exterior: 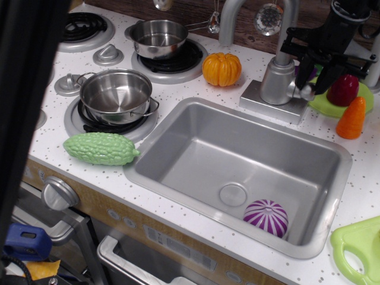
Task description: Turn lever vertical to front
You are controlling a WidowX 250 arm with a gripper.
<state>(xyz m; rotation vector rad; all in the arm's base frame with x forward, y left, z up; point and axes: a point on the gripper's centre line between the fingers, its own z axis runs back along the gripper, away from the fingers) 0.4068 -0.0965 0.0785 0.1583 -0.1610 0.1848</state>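
Observation:
The tap's cylindrical base (277, 80) stands behind the sink, with its stubby side knob (306, 92) pointing right. The lever on that knob is tipped toward the front, its rounded end showing just below the fingers of my black gripper (314, 76). The gripper has come down from the upper right and sits right at the knob. One finger (303, 72) is just left of the lever's place and the other (326, 77) is just right of it. The fingers stand apart, so the gripper looks open. I cannot tell whether they touch the lever.
The tall spout (286, 27) rises just left of the gripper. A dark red vegetable (343, 89) on a green plate (320, 104) and an orange carrot (351, 118) sit close to its right. The sink (178, 122) holds a purple ball (266, 217). An orange pumpkin (221, 69), two pots (116, 95) and a green gourd (101, 148) lie to the left.

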